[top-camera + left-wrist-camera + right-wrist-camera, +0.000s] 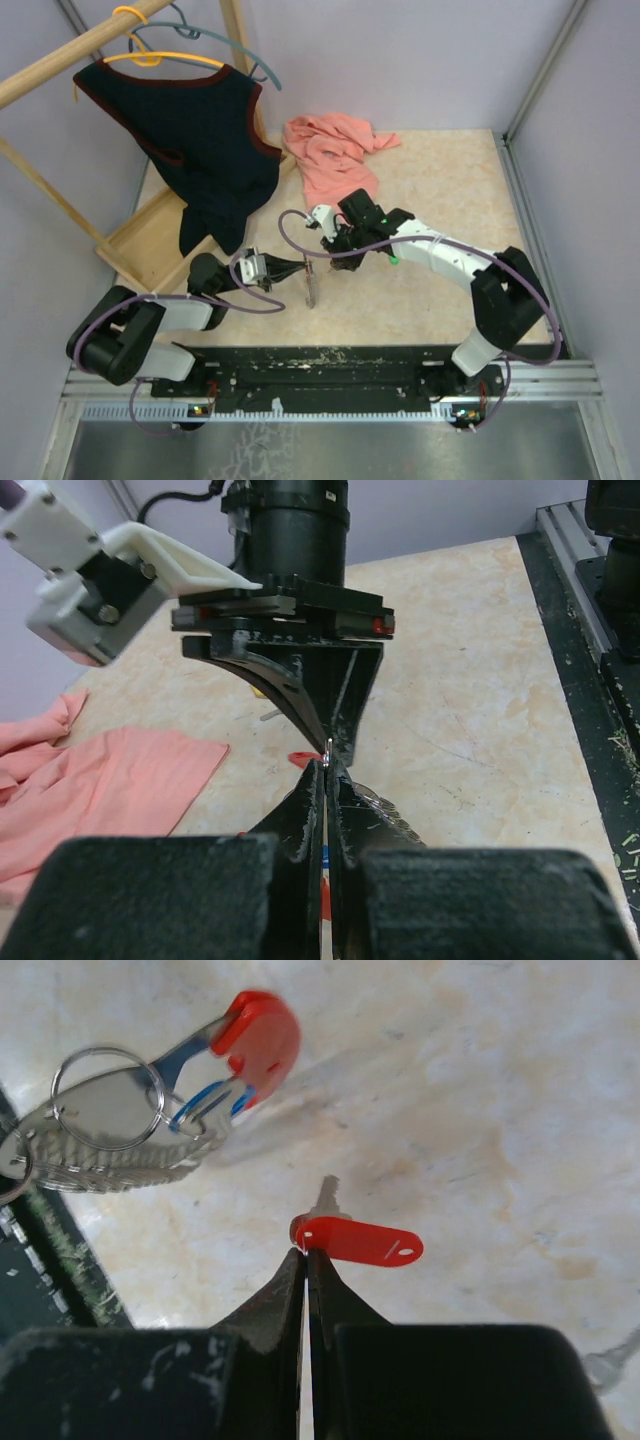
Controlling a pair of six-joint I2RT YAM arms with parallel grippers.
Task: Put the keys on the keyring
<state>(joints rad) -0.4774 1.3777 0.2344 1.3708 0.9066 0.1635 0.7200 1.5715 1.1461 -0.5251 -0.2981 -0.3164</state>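
Mid-table, top view: L & R arms are shown nose to nose. The left gripper (328,780) is seen pressed together on the keyring (255,1035), with a thin wire loop pinched betw. its tips in the left wrist view. From above, the keyring is seen hanging edge-on just under those tips. The right gripper (306,1265) is clamped on the red key (365,1243) at the blade end of its plastic head; the head is laid out toward 3 o'clock, the metal blade toward 12. In the right wrist view the keyring is found at 10 o'clock of the red key, apart from it, red side uppermost. A blue key (205,1103) and wire rings are bunched vs. its grey side. A pink cloth (330,150) is seen at 12 o'clock on the table (450,180), a dark vest (205,150) hung at 10.
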